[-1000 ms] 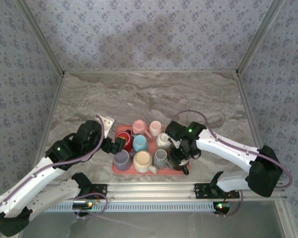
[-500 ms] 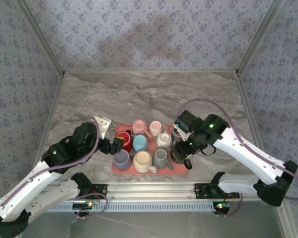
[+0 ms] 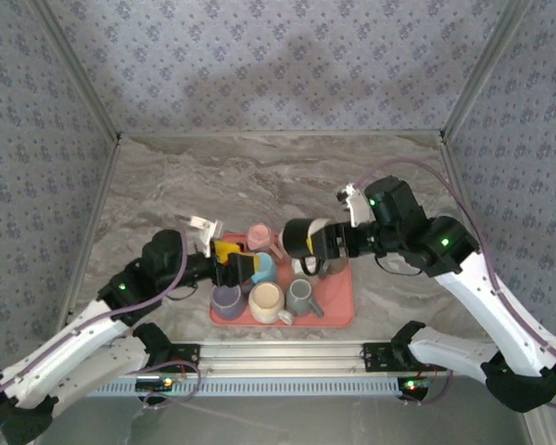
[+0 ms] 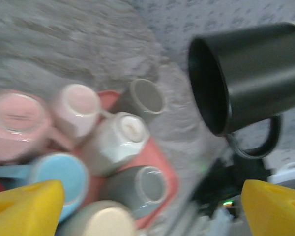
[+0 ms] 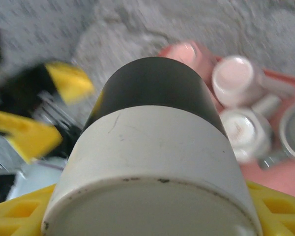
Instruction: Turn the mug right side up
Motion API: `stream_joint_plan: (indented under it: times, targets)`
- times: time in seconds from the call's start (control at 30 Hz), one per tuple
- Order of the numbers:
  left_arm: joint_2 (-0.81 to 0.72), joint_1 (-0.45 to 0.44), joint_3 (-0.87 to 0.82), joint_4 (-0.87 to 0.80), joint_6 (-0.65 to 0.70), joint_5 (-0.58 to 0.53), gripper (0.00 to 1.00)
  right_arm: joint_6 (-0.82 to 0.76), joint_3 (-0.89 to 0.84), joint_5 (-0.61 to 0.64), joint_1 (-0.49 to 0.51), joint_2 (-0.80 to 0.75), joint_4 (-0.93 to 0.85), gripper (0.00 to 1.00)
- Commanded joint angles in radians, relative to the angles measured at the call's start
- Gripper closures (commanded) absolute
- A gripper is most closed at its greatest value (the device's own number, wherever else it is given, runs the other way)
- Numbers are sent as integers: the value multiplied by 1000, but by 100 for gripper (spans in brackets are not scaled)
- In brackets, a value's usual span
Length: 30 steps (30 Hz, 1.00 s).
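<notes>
The left gripper (image 3: 233, 262) hovers over the 9 o'clock side of the red tray (image 3: 338, 298). Its yellow fingers (image 4: 24, 209) are spread wide, with nothing between them. The tray lies at the 6 o'clock edge of the table (image 3: 259, 176) and is crowded with mugs: a purple mug (image 3: 227, 298), a cream mug (image 3: 265, 302) and a grey mug (image 3: 299, 297) along its near side, and a blue mug (image 3: 262, 269) behind them. Above the tray's 1 o'clock part, the right gripper (image 3: 319, 242) is clamped on the black mug (image 3: 296, 236) near its white-banded base. The mug is in the air and lies on its side. Its mouth points toward 9 o'clock, facing the left gripper, and its handle (image 4: 268, 142) hangs downward.
</notes>
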Motion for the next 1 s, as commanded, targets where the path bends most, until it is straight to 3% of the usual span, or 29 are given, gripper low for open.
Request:
stream_joint_plan:
  times: [0.0,0.2,0.37,0.6,0.73,0.97]
  targets:
    - [32,-4,-79,422,-265,179,9,120,-40,-63,-16,-24,404,75]
    - [64,-5,-205,799,-428,182,19,251,-215,-27,-33,-80,761,77]
    - [103,-6,-265,1009,-494,178,23,339,-312,-52,-31,-96,942,77]
    - [176,-6,-275,1097,-539,188,24,373,-377,-78,-23,-147,1042,76]
    - [238,-4,-284,1239,-588,197,25,387,-405,-89,-15,-169,1074,77]
    - [323,-4,-259,1420,-644,249,36,396,-450,-83,15,-199,1108,78]
